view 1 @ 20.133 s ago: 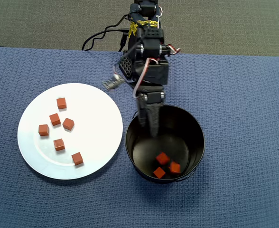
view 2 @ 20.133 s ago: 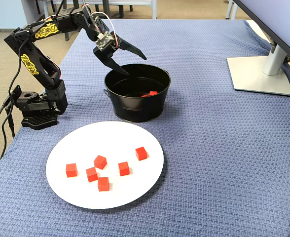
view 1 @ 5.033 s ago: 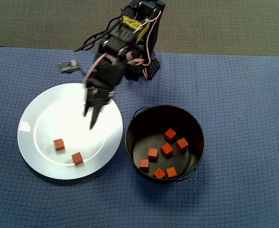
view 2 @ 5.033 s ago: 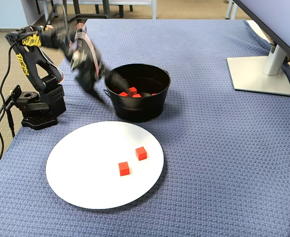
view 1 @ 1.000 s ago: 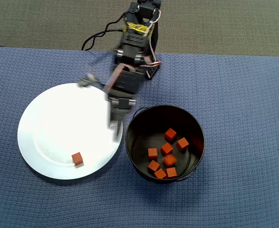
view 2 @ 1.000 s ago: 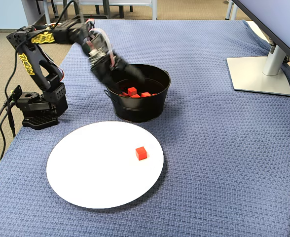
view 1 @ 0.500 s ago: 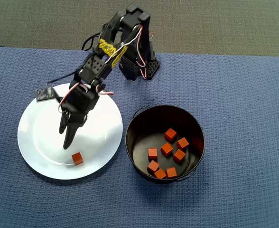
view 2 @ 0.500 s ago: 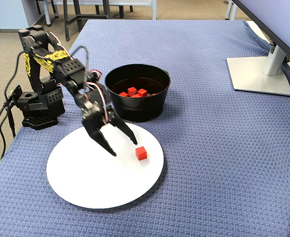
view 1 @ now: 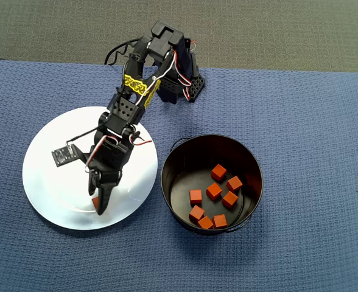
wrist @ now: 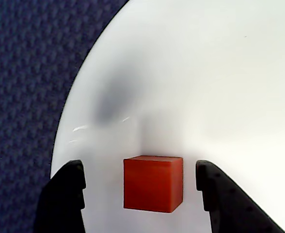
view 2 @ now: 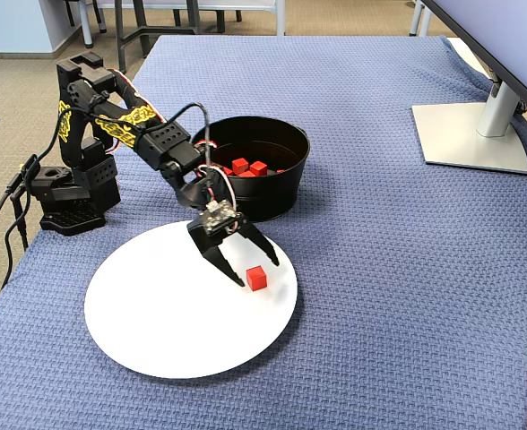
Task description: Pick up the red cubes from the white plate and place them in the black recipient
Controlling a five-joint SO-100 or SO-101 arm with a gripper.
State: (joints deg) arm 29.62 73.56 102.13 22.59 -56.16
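Note:
One red cube [wrist: 153, 183] lies near the rim of the white plate [wrist: 205, 73], between the two black fingers [wrist: 65, 199] of my open gripper [wrist: 140, 171]; a gap shows on each side of it. In the fixed view the gripper [view 2: 255, 271] is lowered over this cube [view 2: 257, 279] on the plate [view 2: 156, 313]. In the overhead view the gripper [view 1: 98, 205] hides most of the cube [view 1: 94, 201] on the plate [view 1: 51, 182]. The black recipient [view 1: 252, 164] stands right of the plate and holds several red cubes [view 1: 214, 191], also visible in the fixed view [view 2: 246, 167].
The arm's base [view 2: 66, 193] stands at the blue cloth's left edge in the fixed view. A monitor stand [view 2: 474, 134] sits at the far right. In the overhead view the grey floor [view 1: 288, 30] begins past the cloth's top edge.
The arm swung from above the black recipient out over the plate, then reached further and lower. Its open fingers now straddle the single cube on the plate.

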